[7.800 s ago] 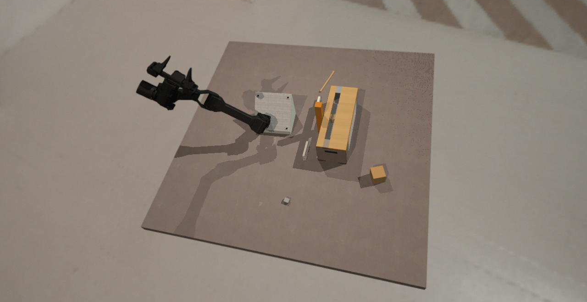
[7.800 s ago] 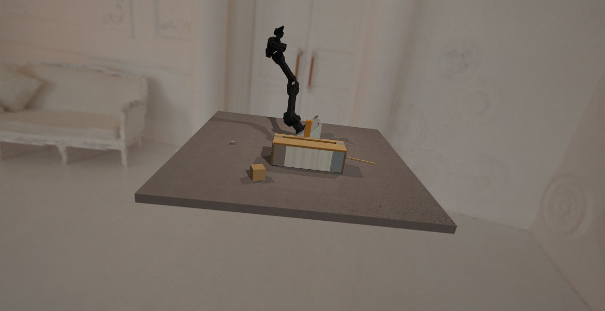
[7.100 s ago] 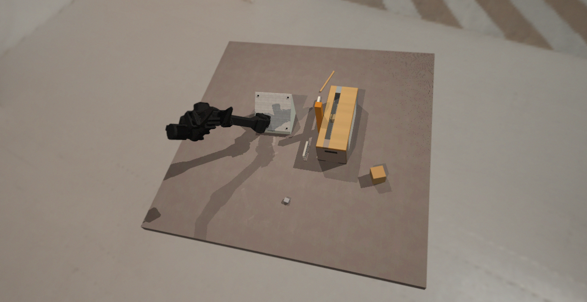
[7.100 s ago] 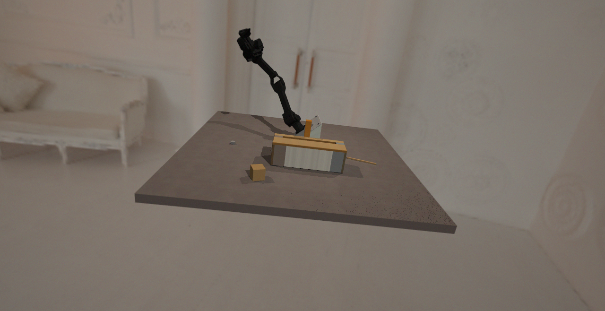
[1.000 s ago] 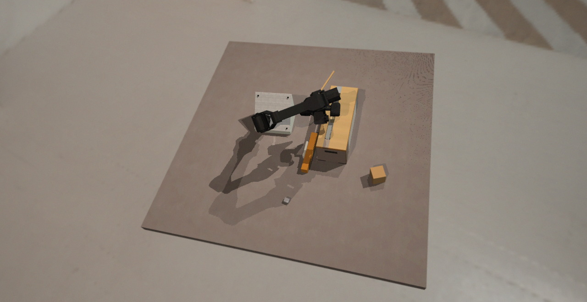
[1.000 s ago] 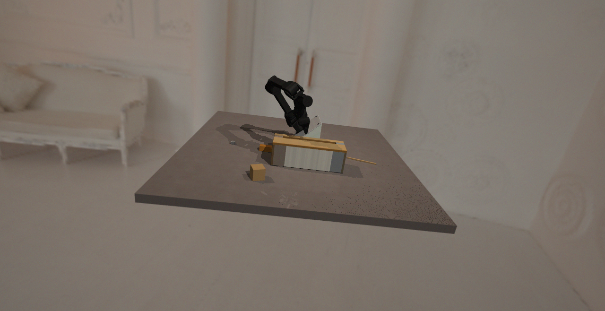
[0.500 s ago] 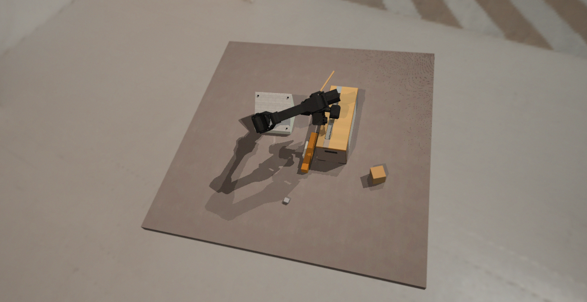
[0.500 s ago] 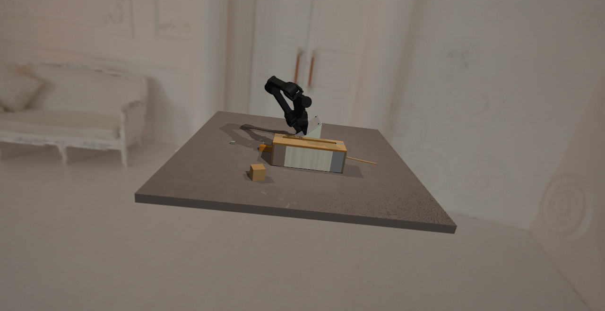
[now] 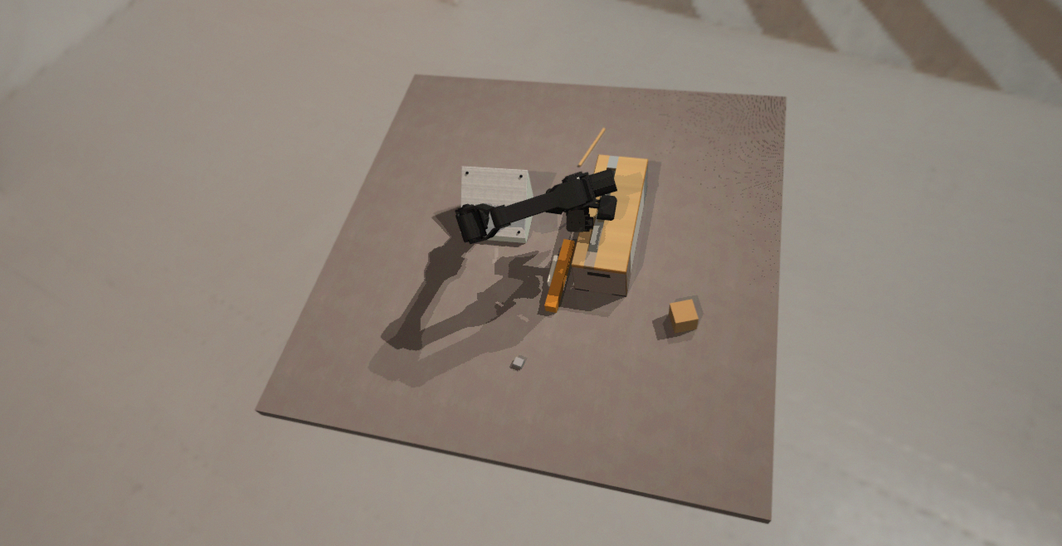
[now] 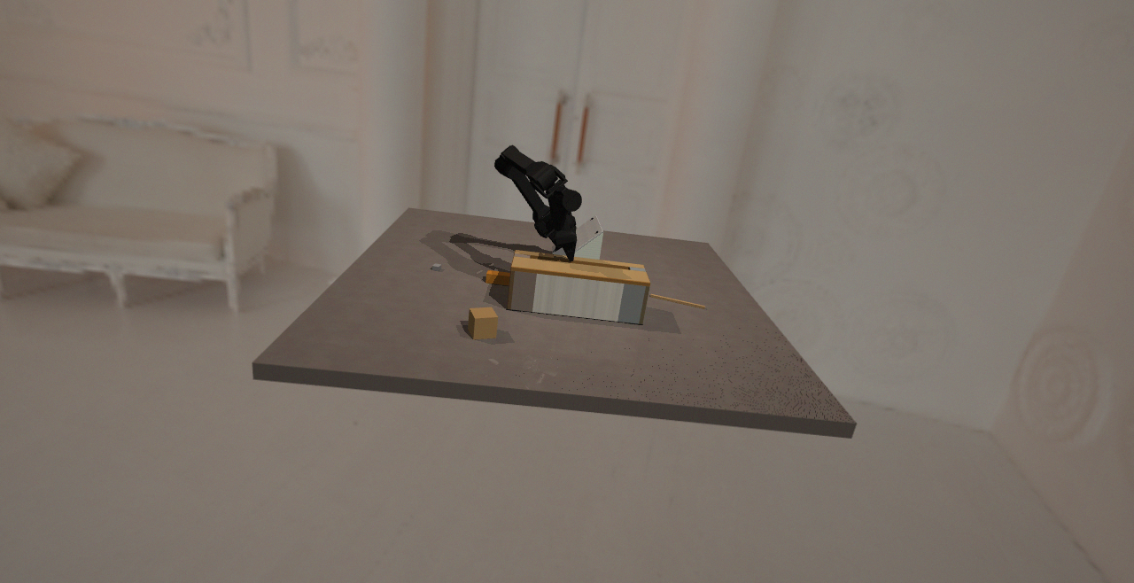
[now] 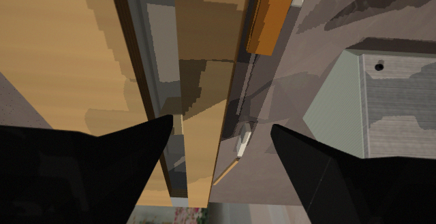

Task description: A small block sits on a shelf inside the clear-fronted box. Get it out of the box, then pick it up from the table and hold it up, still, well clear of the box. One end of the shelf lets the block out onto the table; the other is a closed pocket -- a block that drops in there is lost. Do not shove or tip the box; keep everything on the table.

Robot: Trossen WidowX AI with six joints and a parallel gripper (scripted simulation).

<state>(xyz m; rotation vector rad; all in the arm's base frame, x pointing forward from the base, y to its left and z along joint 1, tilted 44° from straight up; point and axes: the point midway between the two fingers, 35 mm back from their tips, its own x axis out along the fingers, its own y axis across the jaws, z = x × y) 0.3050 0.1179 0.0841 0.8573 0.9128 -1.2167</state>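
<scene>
From the top, the box [image 9: 620, 238] [image 10: 578, 268] [image 11: 68, 47] lies under the reach of the 1 arm, whose gripper [image 9: 591, 217] [image 10: 570, 259] [image 11: 223, 124] is over its slotted lid. An orange bar [image 9: 560, 275] [image 10: 497, 278] [image 11: 269, 20] lies beside the box's long side; a wooden cube [image 9: 683, 315] [image 10: 483, 323] sits off its near end.

In the exterior view, a fingertip is at the box's slot; contact is unclear.

In the wrist view, the fingers stand wide apart, holding nothing. The small block [image 11: 178, 124] shows inside the box, through the slot, just beside the left-hand fingertip in view. The coming push probably runs along the slot; the exit end is unclear.
</scene>
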